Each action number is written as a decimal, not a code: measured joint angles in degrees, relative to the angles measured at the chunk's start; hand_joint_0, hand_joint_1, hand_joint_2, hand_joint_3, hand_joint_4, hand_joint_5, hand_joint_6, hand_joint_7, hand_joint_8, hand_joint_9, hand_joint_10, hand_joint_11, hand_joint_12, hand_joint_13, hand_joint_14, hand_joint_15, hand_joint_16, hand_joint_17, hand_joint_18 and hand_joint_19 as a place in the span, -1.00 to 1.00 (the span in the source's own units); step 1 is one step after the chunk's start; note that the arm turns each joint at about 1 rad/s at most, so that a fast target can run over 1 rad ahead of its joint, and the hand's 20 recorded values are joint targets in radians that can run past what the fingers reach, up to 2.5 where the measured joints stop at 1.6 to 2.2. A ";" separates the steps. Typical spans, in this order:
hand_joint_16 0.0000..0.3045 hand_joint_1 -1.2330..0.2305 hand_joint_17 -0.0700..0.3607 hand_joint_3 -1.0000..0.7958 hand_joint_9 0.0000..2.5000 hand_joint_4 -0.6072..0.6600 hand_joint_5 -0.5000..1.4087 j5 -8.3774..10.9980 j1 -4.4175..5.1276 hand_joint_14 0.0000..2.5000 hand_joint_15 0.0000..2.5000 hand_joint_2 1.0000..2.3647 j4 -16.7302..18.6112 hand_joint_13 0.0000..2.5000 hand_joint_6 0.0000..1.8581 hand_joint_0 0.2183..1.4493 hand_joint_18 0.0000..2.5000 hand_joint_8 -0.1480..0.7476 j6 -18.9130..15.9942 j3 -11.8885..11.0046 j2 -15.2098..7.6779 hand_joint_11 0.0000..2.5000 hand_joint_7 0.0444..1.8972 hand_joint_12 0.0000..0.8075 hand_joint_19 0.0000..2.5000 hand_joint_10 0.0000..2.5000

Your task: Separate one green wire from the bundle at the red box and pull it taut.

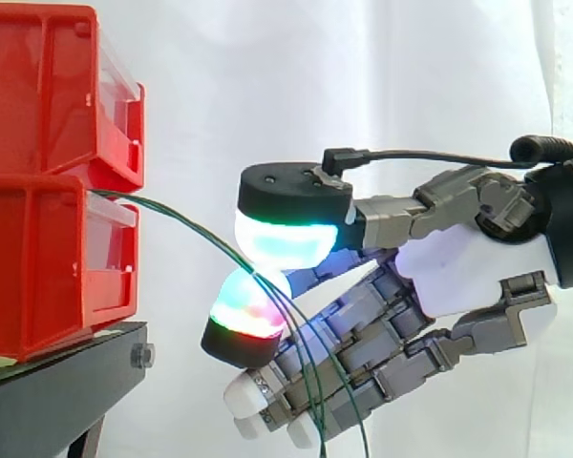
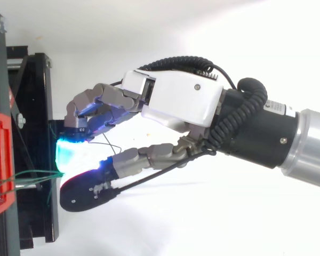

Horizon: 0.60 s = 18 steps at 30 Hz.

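Note:
Two red bins (image 1: pixel 48 181) are stacked at the left on a black stand (image 1: pixel 67 382). Thin green wires (image 1: pixel 186 225) leave the gap between the bins and arc right and down. They reach my hand (image 1: pixel 468 267), which comes in from the right. Two glowing fingertips (image 1: pixel 282 239) meet there, one above and one below, and pinch the wires where they bend. Below the pinch, several green strands (image 1: pixel 310 382) hang down across the other fingers. From above, the green wires (image 2: pixel 34 173) run from the red bin (image 2: pixel 0 160) to my hand (image 2: pixel 176 101).
The black stand's frame (image 2: pixel 34 106) lies close to the left of the fingertips. A white curtain (image 1: pixel 363 76) hangs behind everything. The space to the right of the bins holds nothing but the arm.

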<state>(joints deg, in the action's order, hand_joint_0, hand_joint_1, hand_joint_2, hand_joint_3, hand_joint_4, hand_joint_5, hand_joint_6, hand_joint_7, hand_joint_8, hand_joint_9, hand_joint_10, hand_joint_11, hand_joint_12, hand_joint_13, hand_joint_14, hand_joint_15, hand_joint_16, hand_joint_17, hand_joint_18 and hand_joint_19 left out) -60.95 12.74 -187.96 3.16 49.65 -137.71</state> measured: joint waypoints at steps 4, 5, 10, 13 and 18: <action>-0.68 -0.31 -0.16 -0.44 -0.35 0.19 -0.62 0.03 0.01 -1.00 -0.95 -1.00 0.03 -0.67 -0.05 -0.49 -0.73 -0.08 0.00 0.18 -0.01 -0.86 -0.02 -0.19 -0.81 -0.99; -0.68 -0.36 -0.16 -0.44 -0.36 0.19 -0.62 0.03 0.01 -1.00 -0.95 -1.00 0.04 -0.67 -0.05 -0.49 -0.73 -0.07 0.00 0.27 -0.01 -0.85 -0.01 -0.19 -0.82 -1.00; -0.67 -0.46 -0.15 -0.44 -0.36 0.19 -0.62 0.11 0.01 -1.00 -0.95 -1.00 0.04 -0.67 -0.06 -0.50 -0.73 -0.07 -0.05 1.07 -0.01 -0.85 -0.02 -0.18 -0.81 -1.00; -0.67 -0.48 -0.15 -0.44 -0.36 0.19 -0.62 0.18 0.01 -1.00 -0.95 -1.00 0.40 -0.66 -0.06 -0.50 -0.72 -0.07 -0.07 1.34 -0.01 -0.85 -0.02 -0.18 -0.81 -1.00; -0.69 -0.54 -0.18 -0.43 -0.37 0.12 -0.63 0.28 0.01 -1.00 -0.95 -1.00 4.10 -0.67 -0.05 -0.37 -0.73 -0.12 -0.36 3.03 -0.02 -0.85 0.00 -0.22 -0.81 -0.99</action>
<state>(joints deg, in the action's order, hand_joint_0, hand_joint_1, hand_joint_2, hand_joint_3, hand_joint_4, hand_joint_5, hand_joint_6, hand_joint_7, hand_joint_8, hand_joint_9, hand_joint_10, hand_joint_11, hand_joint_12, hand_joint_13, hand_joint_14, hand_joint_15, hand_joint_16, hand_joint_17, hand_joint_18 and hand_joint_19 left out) -60.67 12.74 -183.85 2.81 52.67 -137.73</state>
